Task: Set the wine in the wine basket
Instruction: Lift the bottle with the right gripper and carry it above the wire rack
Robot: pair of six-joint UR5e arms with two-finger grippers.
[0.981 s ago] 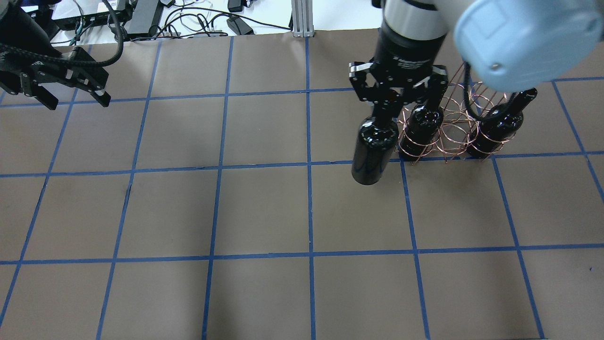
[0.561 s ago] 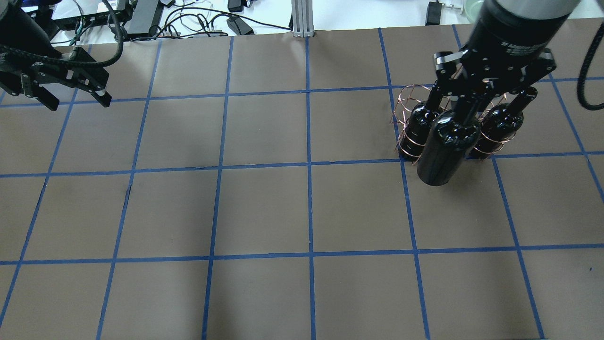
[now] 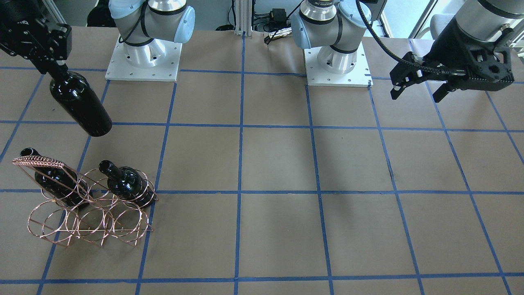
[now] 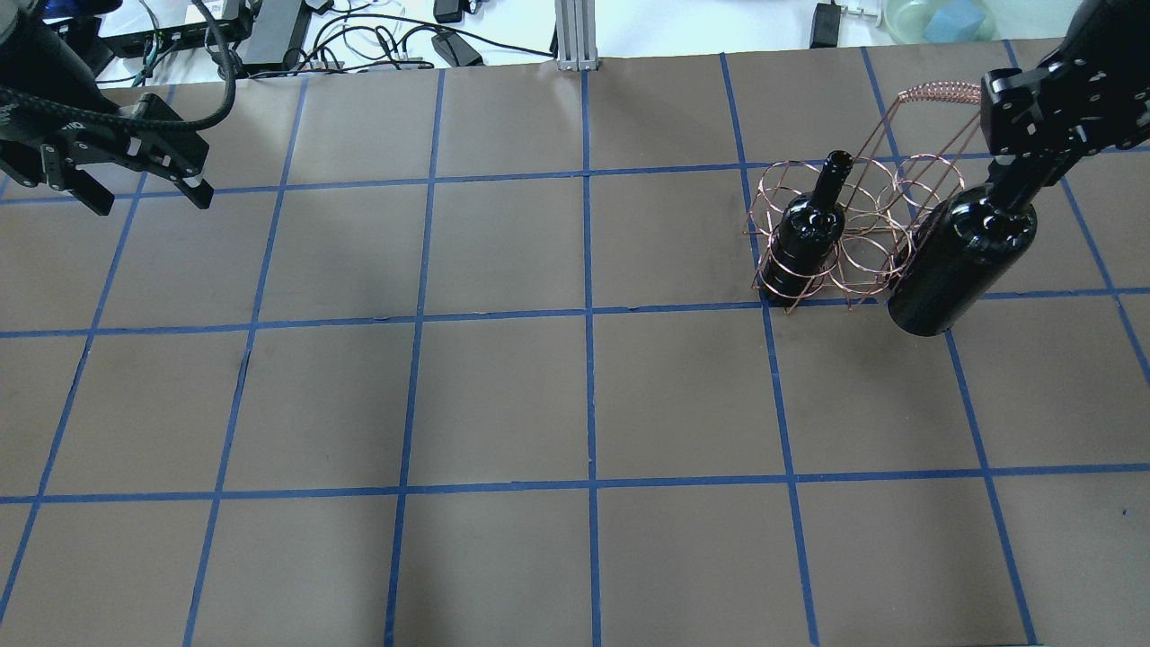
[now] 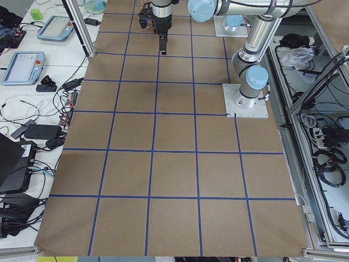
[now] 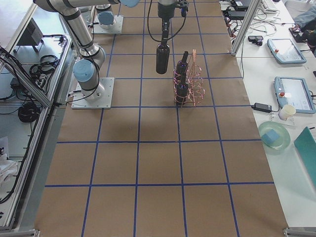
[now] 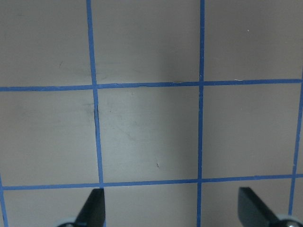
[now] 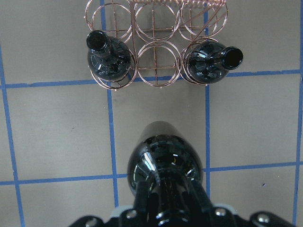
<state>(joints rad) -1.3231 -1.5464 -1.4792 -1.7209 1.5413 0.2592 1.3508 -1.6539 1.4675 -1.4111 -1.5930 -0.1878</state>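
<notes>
The right hand [image 4: 1020,180] has carried its bottle [image 4: 957,261] sideways across the rack [image 4: 867,235]. It now hangs on the robot's side of the rack.

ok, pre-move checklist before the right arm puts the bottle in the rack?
1. Grip: right end effector shut on the wine by its neck: ok.
2. Free slot: wine basket, middle ring between the racked bottles is empty: ok.
3. Alignment: the wine hangs on the robot's side of the basket, not over that ring: not ok.
4. Base clearance over the racked necks: cannot tell.
5. Left end effector open, far across the table: ok.
</notes>
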